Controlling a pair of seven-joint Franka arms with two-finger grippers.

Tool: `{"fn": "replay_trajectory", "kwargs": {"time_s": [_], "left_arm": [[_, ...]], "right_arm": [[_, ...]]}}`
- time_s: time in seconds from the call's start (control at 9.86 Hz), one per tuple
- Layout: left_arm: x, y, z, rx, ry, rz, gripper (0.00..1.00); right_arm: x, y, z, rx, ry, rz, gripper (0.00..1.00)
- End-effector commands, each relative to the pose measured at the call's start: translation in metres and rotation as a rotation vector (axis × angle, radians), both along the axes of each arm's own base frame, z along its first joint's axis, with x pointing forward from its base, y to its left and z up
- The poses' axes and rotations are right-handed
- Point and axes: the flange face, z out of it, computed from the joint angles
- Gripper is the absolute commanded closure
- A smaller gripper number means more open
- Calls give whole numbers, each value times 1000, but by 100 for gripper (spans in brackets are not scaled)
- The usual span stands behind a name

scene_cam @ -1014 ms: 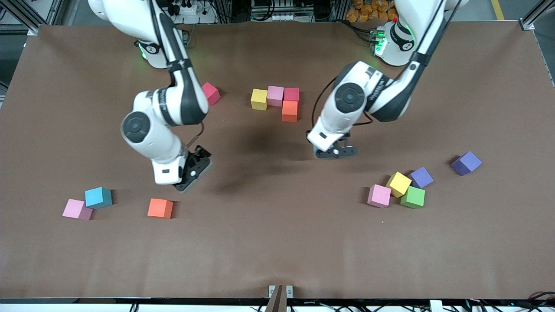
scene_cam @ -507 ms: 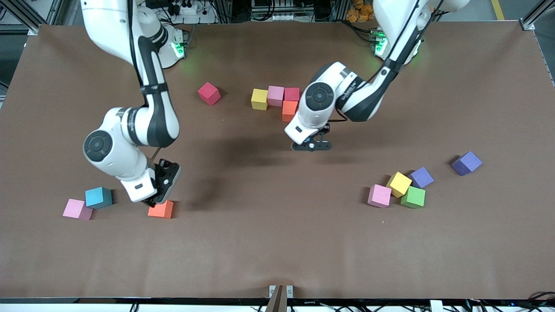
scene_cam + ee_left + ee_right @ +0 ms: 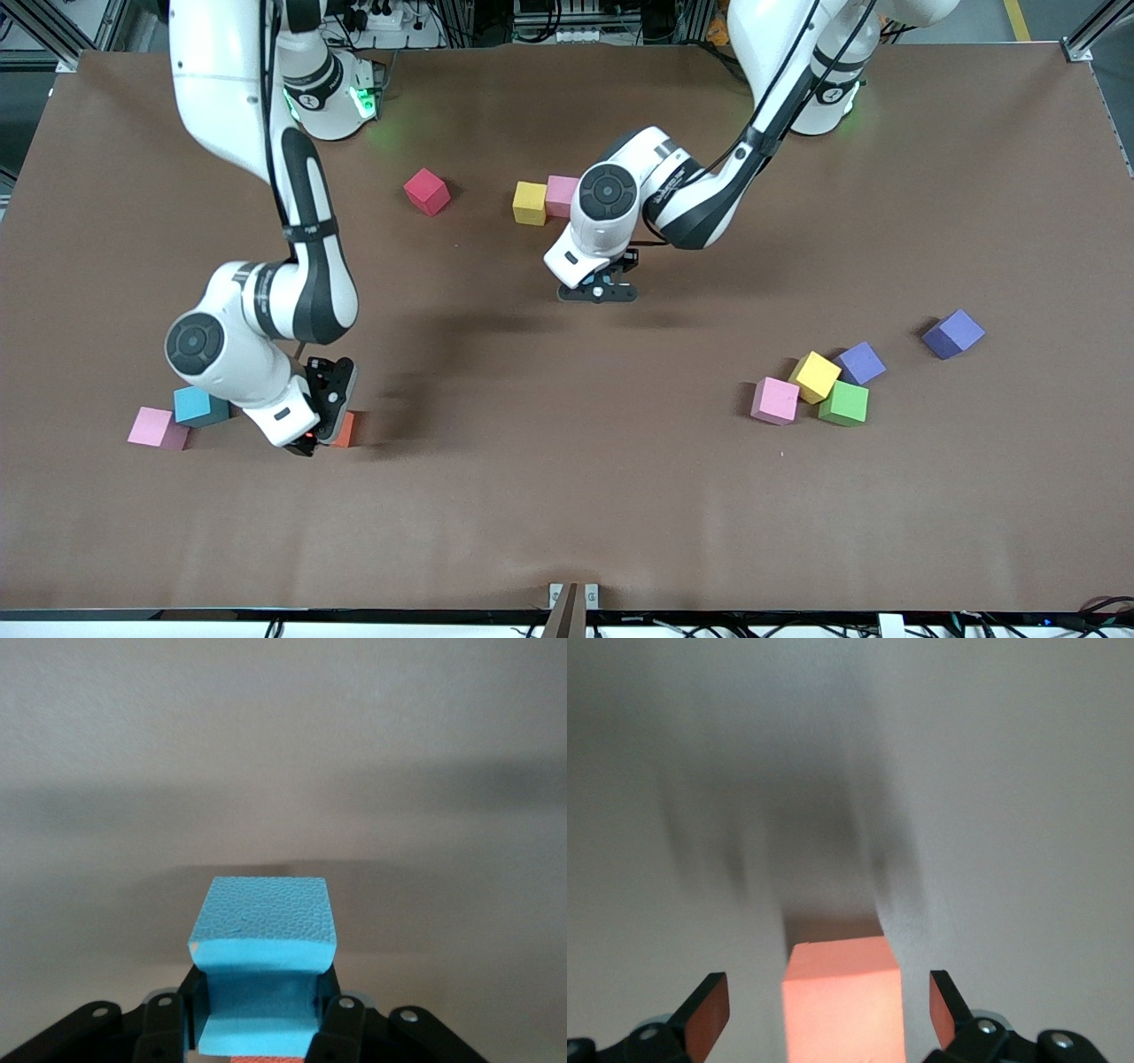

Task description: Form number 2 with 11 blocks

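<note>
Nearest the front camera, toward the right arm's end of the table, the right gripper [image 3: 829, 1005] has moved within the last second from mid-table to above the loose orange cube [image 3: 345, 429]. Its fingers stand wide apart above the cube and are not yet closed on it. A teal cube [image 3: 195, 406] and a pink cube [image 3: 155, 428] lie just beside it.

Farther off, the left gripper [image 3: 598, 291] has swung in toward the started number 2, clamped on a light blue cube [image 3: 263, 943] and carrying it clear of the table. Of the digit's top, only the yellow cube [image 3: 530, 202] and the pink one [image 3: 562, 195] show; the arm hides the rest. Placing the blue cube looks like the next step, and most of the digit is still unbuilt.
</note>
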Motion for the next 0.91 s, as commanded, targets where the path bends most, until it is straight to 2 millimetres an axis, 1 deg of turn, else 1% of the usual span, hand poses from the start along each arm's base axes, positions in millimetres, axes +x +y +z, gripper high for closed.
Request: {"fn": "replay_trajectory", "kwargs": {"time_s": [0.0, 0.1, 0.3, 0.41, 0.51, 0.61, 0.71, 0.81], "left_arm": [[1, -8, -3, 5, 13, 8, 100], [0, -9, -3, 2, 17, 13, 100], [-5, -8, -6, 14, 19, 16, 100], [-9, -10, -8, 19, 27, 28, 100], [-15, -8, -12, 33, 30, 29, 100], [-23, -7, -11, 44, 22, 20, 100], [-28, -4, -12, 48, 14, 13, 100], [-30, -1, -13, 46, 10, 14, 100]], "right_arm": [[21, -19, -23, 43, 10, 28, 0], [21, -17, -21, 47, 14, 30, 0], [19, -19, -24, 48, 33, 34, 0], [19, -24, -30, 46, 35, 30, 0], [19, -28, -36, 56, 39, 30, 0], [17, -30, -47, 73, 48, 36, 0], [17, -36, -52, 86, 51, 30, 0], [17, -36, -52, 90, 51, 27, 0]]}}
